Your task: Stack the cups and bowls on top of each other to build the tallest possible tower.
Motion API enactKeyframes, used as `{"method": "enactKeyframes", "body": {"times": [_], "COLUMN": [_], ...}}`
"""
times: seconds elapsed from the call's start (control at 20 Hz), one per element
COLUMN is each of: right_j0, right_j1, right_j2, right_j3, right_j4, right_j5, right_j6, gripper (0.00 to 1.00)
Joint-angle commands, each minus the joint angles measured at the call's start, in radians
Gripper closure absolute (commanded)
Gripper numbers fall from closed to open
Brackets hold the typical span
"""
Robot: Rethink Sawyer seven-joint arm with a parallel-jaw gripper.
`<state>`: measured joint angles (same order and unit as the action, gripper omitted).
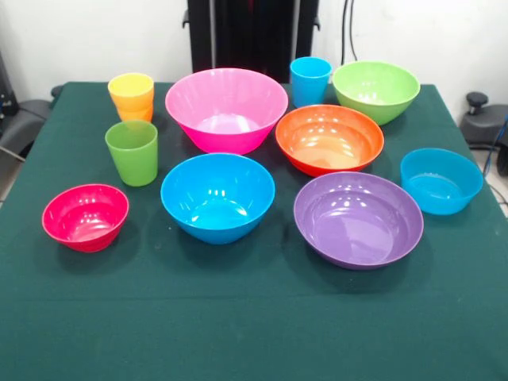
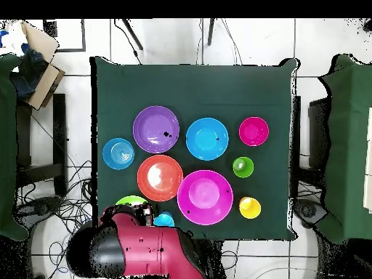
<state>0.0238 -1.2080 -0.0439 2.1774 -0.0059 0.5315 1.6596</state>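
I can't tell whether the gripper is open, but it's not holding anything; the red and black arm (image 2: pixel 138 247) is folded back over its own edge of the table (image 2: pixel 116 87) in the overhead view, partly covering the light green bowl (image 2: pixel 131 201) and the blue cup (image 2: pixel 164 219). Nothing looks carried. Working outward from there: the large pink bowl (image 1: pixel 226 109) sits close to the robot's side at table centre, with the orange bowl (image 1: pixel 329 139) just beside it and the light green bowl (image 1: pixel 375 90) and blue cup (image 1: pixel 310 81) closer still. The yellow cup (image 1: pixel 131 89) is already nested in the orange cup (image 1: pixel 136 113), near the pink bowl's other side; the green cup (image 1: pixel 132 152) stands upright just in front of them. Next row out: the blue bowl (image 1: pixel 217 196) at centre, the purple bowl (image 1: pixel 358 219) beside it, the small red-pink bowl (image 1: pixel 85 216) and the small light blue bowl (image 1: pixel 440 180) at opposite ends. All pieces upright, mouths up, mostly apart. No tower yet beyond the two-cup nest; task is basically at the start. Key relation: the pink bowl, widest and the likely base, lies directly out from the arm's base, a short reach. Bowls are round, so approach angle is free; the grasp has to be on a rim. Risk: glossy thin rims could slip, and neighbours sit close.
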Motion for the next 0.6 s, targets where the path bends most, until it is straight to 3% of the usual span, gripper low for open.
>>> {"method": "enactKeyframes", "body": {"times": [0.05, 0.6], "right_j0": [0.005, -0.013], "right_j1": [0.138, 0.311], "right_j2": [0.032, 0.052], "right_j3": [-0.024, -0.049], "right_j4": [-0.052, -0.039], "right_j5": [-0.102, -0.282], "right_j6": [0.152, 0.143], "gripper": [0.00, 0.00]}}
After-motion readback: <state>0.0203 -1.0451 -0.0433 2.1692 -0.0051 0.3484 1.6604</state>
